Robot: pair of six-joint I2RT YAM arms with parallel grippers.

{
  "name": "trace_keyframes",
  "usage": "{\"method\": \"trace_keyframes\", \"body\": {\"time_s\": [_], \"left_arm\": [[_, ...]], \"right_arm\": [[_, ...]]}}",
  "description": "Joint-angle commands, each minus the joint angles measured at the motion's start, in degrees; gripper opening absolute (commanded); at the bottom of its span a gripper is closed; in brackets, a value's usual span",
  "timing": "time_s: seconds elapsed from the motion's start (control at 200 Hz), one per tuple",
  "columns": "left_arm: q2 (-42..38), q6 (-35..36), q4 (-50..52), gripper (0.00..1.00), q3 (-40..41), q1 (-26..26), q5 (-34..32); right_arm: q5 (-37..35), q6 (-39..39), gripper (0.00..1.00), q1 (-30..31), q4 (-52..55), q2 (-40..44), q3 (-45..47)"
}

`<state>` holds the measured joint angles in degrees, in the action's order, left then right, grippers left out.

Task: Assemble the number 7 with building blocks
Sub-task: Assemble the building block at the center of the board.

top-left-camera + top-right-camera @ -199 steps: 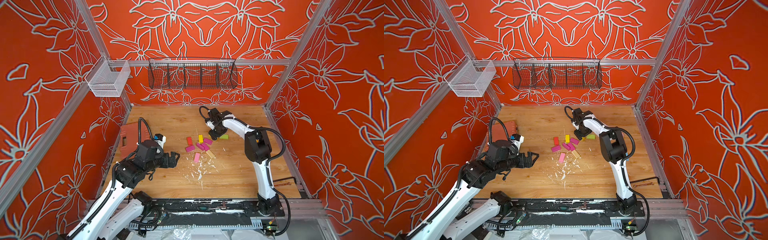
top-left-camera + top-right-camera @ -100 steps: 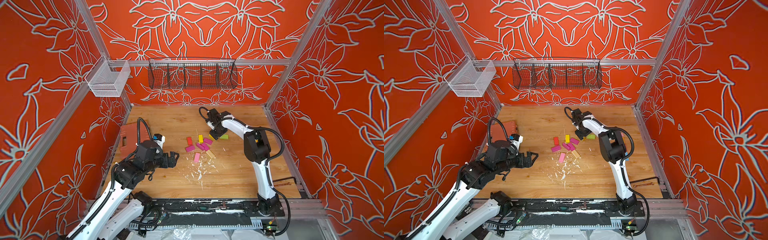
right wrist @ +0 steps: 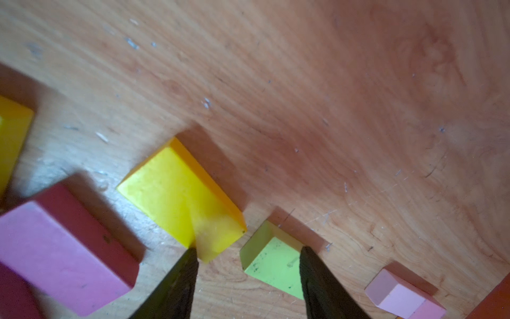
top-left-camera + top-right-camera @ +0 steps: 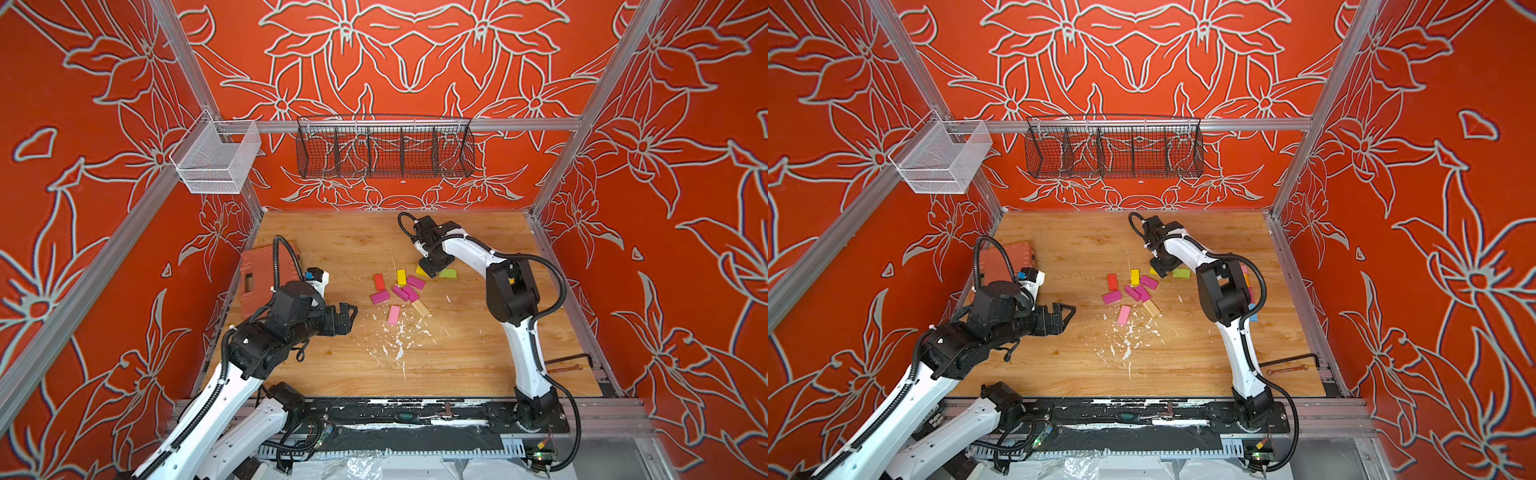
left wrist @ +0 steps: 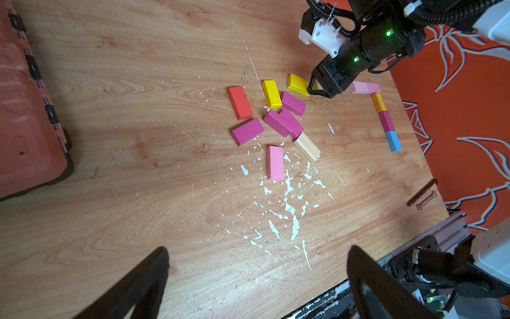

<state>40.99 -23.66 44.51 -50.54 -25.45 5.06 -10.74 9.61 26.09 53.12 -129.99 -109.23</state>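
The number 7 (image 5: 385,121) was partly laid. At two o'clock of the loose building blocks (image 4: 401,292), a green block (image 4: 448,273) was straddled by the half-open right gripper (image 3: 248,250); the left gripper (image 5: 258,248) was held wide.

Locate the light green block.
In a top view the light green block lies at the right rear edge of the loose blocks; the right wrist view shows it beside a yellow block, straddled by the open right gripper.
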Motion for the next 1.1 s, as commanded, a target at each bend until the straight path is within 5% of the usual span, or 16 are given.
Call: {"method": "trace_keyframes", "body": {"time_s": [0.0,0.385,1.096], "left_arm": [[-0.6,-0.4,0.5,0.98,0.7,0.5,-0.7],[-0.9,-0.4,0.1,0.98,0.8,2.0,0.6],[-2.3,-0.4,0.0,0.98,1.0,2.7,0.7]], "right_arm": [[-1.0,0.4,0.62,-0.3,0.9,-1.4,-1.7],[14.9,-5.2,0.60,-0.2,0.4,-2.3,-8.4],[11.7,-8.6,0.59,0.1,3.5,-10.6,-15.8]]}}
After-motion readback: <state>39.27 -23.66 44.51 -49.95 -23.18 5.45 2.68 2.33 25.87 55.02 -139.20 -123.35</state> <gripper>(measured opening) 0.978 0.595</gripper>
